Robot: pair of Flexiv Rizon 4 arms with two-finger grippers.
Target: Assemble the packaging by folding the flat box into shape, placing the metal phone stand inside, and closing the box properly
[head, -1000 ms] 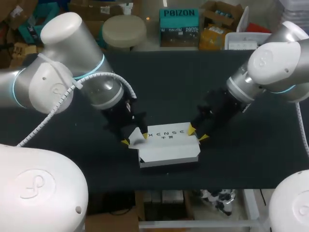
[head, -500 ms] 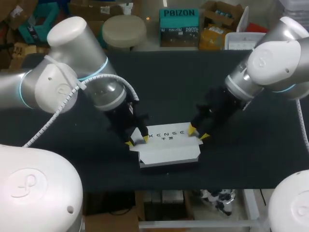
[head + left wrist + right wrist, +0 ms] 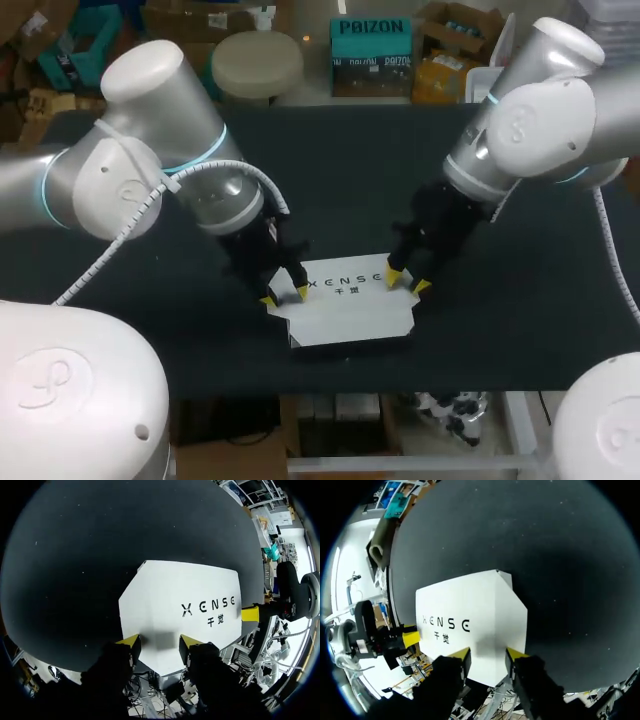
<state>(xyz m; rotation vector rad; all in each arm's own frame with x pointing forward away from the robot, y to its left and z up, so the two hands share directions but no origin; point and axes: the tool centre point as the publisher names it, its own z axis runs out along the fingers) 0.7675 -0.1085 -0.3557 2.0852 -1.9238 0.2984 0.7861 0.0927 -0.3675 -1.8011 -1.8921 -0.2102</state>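
A white box (image 3: 345,300) with dark print on its top lies flat on the black table near the front edge, its top panel down. My left gripper (image 3: 285,296) stands over the box's left end, fingers apart, yellow tips on or just above the top panel (image 3: 185,605). My right gripper (image 3: 405,283) is over the right end, open too, both tips at the box's top (image 3: 470,620). In each wrist view a yellow fingertip of the other arm shows at the far end of the box. No metal phone stand is visible.
The black table (image 3: 350,180) stretches bare behind and to both sides of the box. Its front edge runs just below the box. Both arms lean in steeply from left and right.
A white flap standing up at the box's left end now lies down, and my left fingers have drawn closer together there. My right arm's elbow swung inward; its gripper stays at the right end.
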